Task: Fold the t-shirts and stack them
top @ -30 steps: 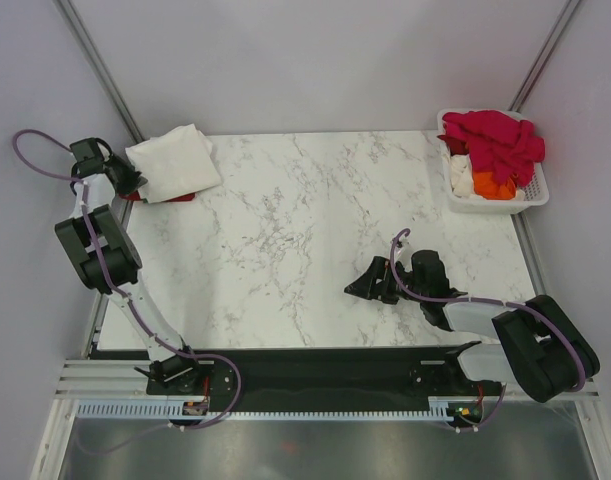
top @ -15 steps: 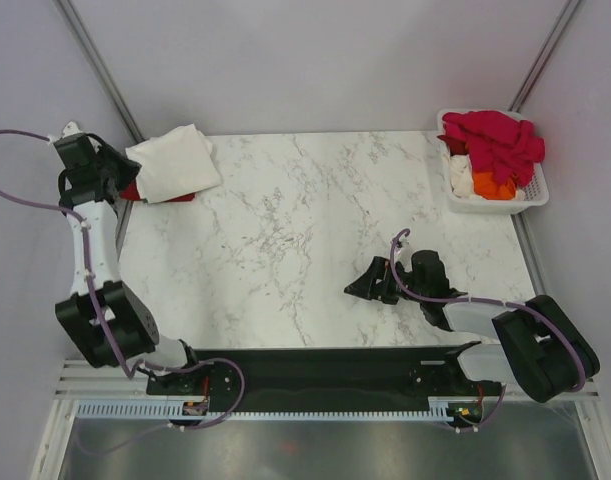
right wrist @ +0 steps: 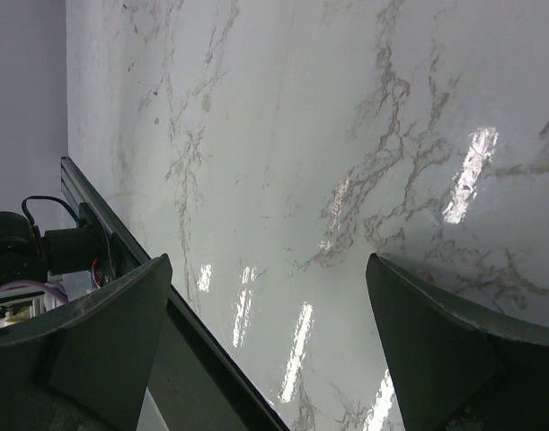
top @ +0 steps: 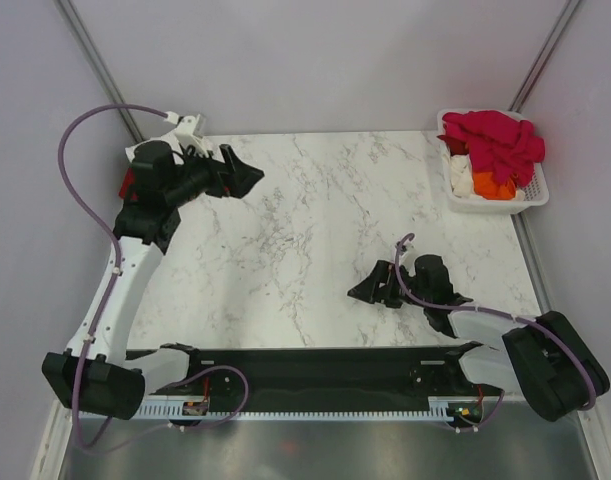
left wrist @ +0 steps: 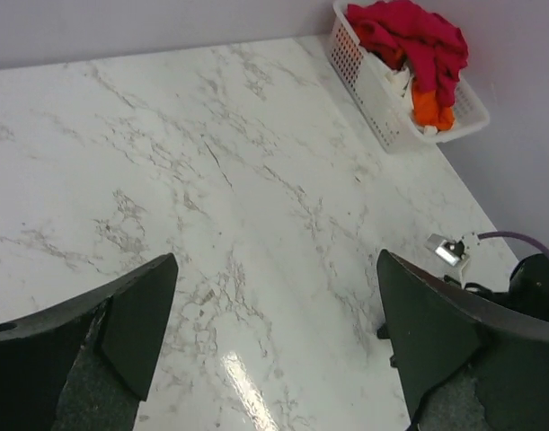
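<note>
Top external: unfolded shirts [top: 493,140] heaped in a basket [top: 533,197] at the tabletop's [top: 305,220] far right corner; a red cloth edge [top: 127,186] shows beneath the left arm, far left. Both released and empty: left hand [top: 247,178] far left, right hand [top: 363,291] nearer the basket, likelier to reach.
Left wrist: fingers [left wrist: 139,314] apart, basket far ahead-right.
Right wrist: fingers apart over tabletop.

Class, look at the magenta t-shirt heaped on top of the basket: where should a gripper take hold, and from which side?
Probably a raised fold at the top of the magenta t-shirt, coming down from above: it lies uppermost, bulging over the basket, whose walls block a sideways approach.
</note>
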Motion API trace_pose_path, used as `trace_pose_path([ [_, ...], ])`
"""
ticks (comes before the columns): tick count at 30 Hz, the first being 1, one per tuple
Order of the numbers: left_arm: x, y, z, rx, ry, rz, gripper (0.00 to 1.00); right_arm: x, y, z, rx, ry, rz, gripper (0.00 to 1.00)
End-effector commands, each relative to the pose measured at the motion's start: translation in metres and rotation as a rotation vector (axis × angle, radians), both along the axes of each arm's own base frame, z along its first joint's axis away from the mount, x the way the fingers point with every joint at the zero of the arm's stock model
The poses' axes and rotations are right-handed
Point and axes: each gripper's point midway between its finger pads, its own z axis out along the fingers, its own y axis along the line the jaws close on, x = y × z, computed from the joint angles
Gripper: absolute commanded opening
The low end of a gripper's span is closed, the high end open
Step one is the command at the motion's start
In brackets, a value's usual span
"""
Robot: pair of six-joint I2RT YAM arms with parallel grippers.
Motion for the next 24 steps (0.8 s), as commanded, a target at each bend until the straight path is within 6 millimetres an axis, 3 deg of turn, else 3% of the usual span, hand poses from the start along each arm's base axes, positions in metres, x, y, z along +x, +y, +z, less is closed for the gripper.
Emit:
trace_pose_path([
  [1,-0.041,-0.008,-0.003,0.104,-0.054,0.001,1.00,-0.002,-0.006,0.000,-0.026,-0.029,-0.027,0.98],
  [4,-0.054,0.017,-0.029,0.294,-0.046,0.262,1.00,0.000,-0.011,0.008,-0.022,-0.064,-0.066,0.98],
  [5,-0.060,0.016,-0.037,0.353,-0.054,0.296,1.00,0.000,-0.013,0.009,-0.022,-0.072,-0.076,0.98],
  [6,-0.058,0.042,-0.044,0.421,-0.050,0.445,1.00,0.001,-0.016,0.013,-0.023,-0.089,-0.097,0.98],
  [8,-0.063,0.055,-0.072,0.485,0.017,0.504,1.00,0.002,-0.018,0.014,-0.024,-0.096,-0.114,0.98],
  [10,-0.072,0.043,-0.084,0.451,0.062,0.433,1.00,0.002,-0.021,0.016,-0.025,-0.109,-0.130,0.98],
  [11,-0.081,0.036,-0.075,0.348,0.055,0.403,1.00,0.002,-0.022,0.018,-0.023,-0.117,-0.136,0.98],
  [12,-0.092,0.012,-0.083,0.294,0.053,0.259,1.00,0.001,-0.022,0.020,-0.020,-0.121,-0.139,0.98],
  [14,-0.108,-0.009,-0.076,0.210,-0.036,0.111,1.00,0.002,-0.024,0.021,-0.019,-0.127,-0.153,0.98],
  [15,-0.121,-0.001,-0.092,0.207,-0.040,0.111,1.00,0.003,-0.025,0.022,-0.017,-0.134,-0.160,0.98],
  [17,-0.129,0.004,-0.101,0.201,-0.049,0.112,1.00,0.004,-0.027,0.023,-0.021,-0.134,-0.173,0.98],
  [21,-0.137,0.009,-0.078,0.156,-0.112,0.120,1.00,0.006,-0.029,0.022,-0.031,-0.123,-0.188,0.98],
  [24,-0.136,0.008,-0.084,0.165,-0.100,0.118,1.00,0.007,-0.031,0.019,-0.047,-0.104,-0.206,0.98],
])
